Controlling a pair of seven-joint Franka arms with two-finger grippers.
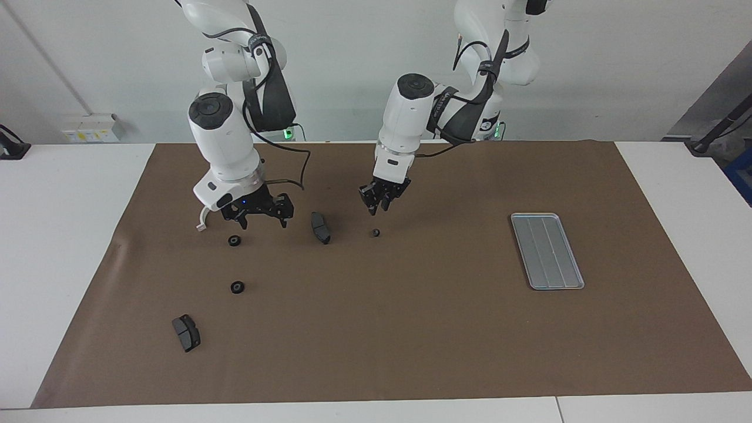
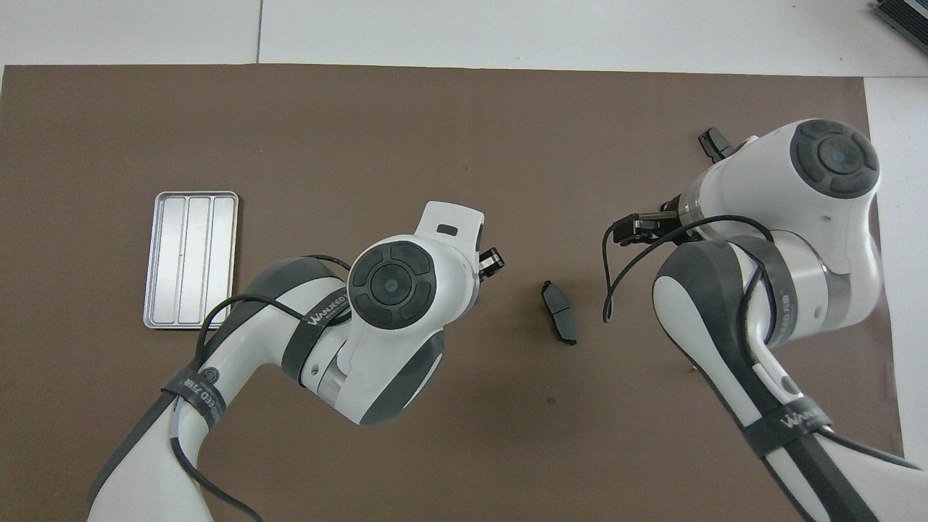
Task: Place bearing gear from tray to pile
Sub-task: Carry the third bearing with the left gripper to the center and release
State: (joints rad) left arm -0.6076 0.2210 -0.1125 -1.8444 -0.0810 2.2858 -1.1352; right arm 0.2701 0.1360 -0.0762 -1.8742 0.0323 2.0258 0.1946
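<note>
The silver ridged tray (image 1: 546, 249) lies empty toward the left arm's end of the table; it also shows in the overhead view (image 2: 191, 257). My left gripper (image 1: 379, 211) hangs open and empty well above a small black gear (image 1: 375, 232) that rests on the brown mat. The pile is scattered toward the right arm's end: two more gears (image 1: 234, 240) (image 1: 237, 287), two dark brake pads (image 1: 320, 227) (image 1: 186, 332) and a white half-ring bracket (image 1: 202, 222). My right gripper (image 1: 264, 223) is wide open and empty, high over the mat beside the bracket.
The brown mat (image 1: 411, 329) covers most of the white table. In the overhead view the arms hide the gears; one brake pad (image 2: 559, 312) shows between them.
</note>
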